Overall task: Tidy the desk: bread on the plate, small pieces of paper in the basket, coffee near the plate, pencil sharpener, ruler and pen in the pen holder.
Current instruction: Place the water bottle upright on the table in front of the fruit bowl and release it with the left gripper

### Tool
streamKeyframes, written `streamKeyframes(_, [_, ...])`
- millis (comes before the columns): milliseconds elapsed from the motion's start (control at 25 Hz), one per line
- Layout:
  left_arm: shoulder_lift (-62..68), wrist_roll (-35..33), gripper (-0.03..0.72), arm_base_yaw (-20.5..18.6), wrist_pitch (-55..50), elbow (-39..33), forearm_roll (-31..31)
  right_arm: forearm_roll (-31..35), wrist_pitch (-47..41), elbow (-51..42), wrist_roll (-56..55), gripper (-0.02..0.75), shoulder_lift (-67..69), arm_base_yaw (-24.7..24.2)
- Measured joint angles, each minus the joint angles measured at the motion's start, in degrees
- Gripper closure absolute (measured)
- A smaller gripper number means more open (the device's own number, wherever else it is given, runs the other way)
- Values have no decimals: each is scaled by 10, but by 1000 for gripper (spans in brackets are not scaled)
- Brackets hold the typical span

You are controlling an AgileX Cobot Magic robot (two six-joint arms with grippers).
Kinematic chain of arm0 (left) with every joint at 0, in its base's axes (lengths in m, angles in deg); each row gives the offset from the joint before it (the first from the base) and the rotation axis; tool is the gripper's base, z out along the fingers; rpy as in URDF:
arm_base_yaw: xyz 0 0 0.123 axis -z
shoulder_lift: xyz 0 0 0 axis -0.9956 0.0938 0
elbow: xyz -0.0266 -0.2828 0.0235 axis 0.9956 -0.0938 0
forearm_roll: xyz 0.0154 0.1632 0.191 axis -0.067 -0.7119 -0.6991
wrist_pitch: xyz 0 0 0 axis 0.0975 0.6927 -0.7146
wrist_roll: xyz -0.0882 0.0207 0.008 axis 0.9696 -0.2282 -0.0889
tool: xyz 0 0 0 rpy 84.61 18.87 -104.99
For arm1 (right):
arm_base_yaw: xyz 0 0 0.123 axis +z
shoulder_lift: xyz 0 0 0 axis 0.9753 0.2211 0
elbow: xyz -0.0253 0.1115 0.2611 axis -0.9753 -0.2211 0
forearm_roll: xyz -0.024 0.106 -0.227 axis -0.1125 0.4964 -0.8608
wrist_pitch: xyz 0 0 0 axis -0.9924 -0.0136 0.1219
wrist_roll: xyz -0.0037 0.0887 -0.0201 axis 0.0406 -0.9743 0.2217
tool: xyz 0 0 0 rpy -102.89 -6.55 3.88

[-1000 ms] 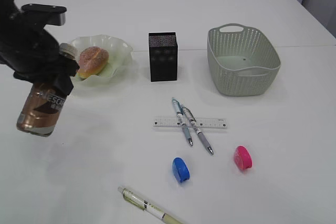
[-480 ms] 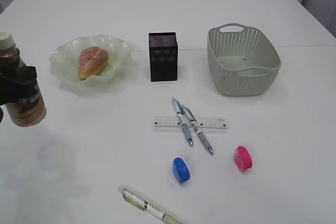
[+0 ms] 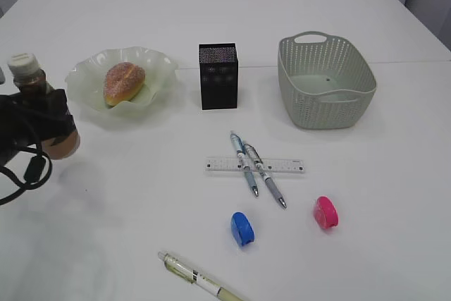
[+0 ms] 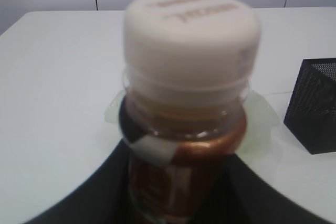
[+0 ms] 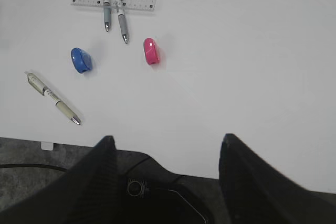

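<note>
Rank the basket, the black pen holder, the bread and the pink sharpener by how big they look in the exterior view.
Largest to smallest:
1. basket
2. black pen holder
3. bread
4. pink sharpener

The pen holder and bread are fairly close in apparent size. The sharpener sits nearer the camera yet looks smallest by far.

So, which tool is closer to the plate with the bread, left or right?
Left. The left tool, shut on the coffee bottle, is just beside the plate at its left. The right tool hangs open off the table's near edge, far away.
</note>
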Motion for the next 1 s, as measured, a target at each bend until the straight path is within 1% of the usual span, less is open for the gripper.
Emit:
streamKeyframes(120, [49,10,405,0,0,23,-6,-5,0,0,0,258,-5,0])
streamKeyframes(440, [114,16,405,0,5,99,-11,-17,-1,0,0,258,-6,0])
streamKeyframes(1000, [149,18,405,0,11,103,-11,-37,-1,0,0,258,-6,0])
